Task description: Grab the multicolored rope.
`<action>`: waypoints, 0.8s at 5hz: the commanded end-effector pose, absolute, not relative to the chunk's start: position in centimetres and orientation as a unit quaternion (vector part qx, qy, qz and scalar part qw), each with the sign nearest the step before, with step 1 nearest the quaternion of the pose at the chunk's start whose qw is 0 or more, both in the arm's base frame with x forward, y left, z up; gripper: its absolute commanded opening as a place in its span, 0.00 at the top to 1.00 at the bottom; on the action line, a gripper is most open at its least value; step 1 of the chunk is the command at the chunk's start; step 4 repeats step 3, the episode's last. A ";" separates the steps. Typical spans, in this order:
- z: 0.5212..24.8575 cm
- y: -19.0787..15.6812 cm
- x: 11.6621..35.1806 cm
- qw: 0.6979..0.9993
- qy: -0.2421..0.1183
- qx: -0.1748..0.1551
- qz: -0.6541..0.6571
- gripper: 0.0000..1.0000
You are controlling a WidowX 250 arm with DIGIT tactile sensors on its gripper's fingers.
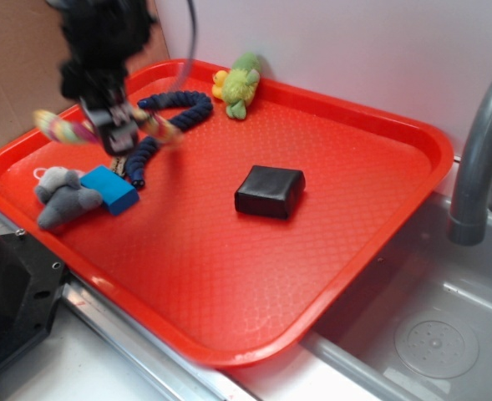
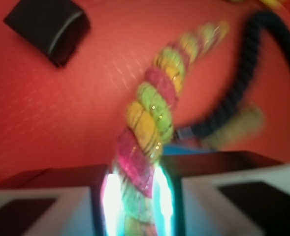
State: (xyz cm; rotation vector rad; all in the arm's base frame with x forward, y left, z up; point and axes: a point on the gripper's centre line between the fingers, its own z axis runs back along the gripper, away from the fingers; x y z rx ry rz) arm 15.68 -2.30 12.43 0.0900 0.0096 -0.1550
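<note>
The multicolored rope [image 2: 152, 113], twisted from pink, yellow and light green strands, is clamped between my gripper's [image 2: 135, 201] two fingers and sticks out ahead of them in the wrist view. In the exterior view my gripper [image 1: 116, 134] hangs over the left back part of the red tray [image 1: 379, 125], blurred, with the multicolored rope [image 1: 58, 127] showing on both sides of it, lifted off the tray.
A dark navy rope [image 1: 179, 109] curls on the tray just behind and under the gripper. A green and yellow plush [image 1: 237, 83] lies at the back rim, a grey plush [image 1: 62, 196] and blue block [image 1: 109, 189] at the left, a black block [image 1: 269, 191] mid-tray. A sink and faucet [image 1: 479, 150] stand right.
</note>
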 end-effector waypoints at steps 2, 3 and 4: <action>26.4 -3.9 13.6 0.997 -0.056 0.006 0.051 1.00; 25.9 -3.8 13.6 0.997 -0.050 0.006 0.059 1.00; 25.9 -3.8 13.6 0.997 -0.050 0.006 0.059 1.00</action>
